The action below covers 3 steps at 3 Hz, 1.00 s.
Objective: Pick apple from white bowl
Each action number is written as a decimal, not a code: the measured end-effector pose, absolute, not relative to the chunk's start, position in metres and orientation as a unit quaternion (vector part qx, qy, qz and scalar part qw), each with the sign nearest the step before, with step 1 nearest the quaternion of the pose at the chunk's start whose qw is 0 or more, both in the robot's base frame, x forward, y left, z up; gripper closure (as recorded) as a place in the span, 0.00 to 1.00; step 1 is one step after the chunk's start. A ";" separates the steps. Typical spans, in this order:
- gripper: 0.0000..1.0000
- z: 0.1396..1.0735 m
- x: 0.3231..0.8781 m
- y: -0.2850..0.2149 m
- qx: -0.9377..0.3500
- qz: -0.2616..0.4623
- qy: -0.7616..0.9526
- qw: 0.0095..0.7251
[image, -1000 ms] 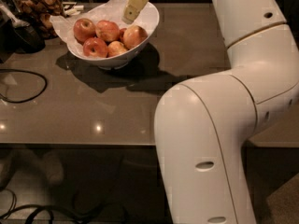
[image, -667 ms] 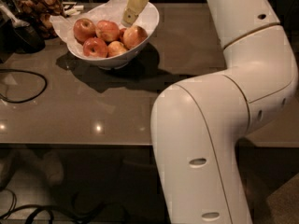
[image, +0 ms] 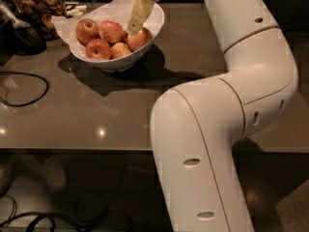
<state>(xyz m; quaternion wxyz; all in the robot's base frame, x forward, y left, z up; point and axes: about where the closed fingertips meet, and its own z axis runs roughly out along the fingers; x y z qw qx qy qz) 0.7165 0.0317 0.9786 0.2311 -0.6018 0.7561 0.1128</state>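
The white bowl [image: 116,63] stands at the back left of the brown table, lined with crinkled white paper. It holds several orange-red apples. The apple [image: 140,38] at the bowl's right side lies just beside my gripper. Other apples [image: 87,30] lie to the left and front. My gripper [image: 132,29] reaches down into the bowl from above, its yellowish tip between the right apple and the middle apple [image: 112,31]. It hides part of the right apple.
My white arm [image: 227,110] fills the right foreground. A black cable [image: 29,93] loops on the table at the left. A jar of brown snacks [image: 38,4] and a dark object [image: 19,35] stand at the back left. The table's front edge [image: 72,150] crosses the view.
My gripper has moved slightly down into the bowl, closer to the apples. The bowl and apples have not moved.
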 end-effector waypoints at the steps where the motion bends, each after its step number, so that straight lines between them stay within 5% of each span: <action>1: 0.30 0.971 0.719 0.032 -0.601 0.110 0.760 0.223; 3: 0.31 0.960 0.721 0.037 -0.605 0.107 0.761 0.208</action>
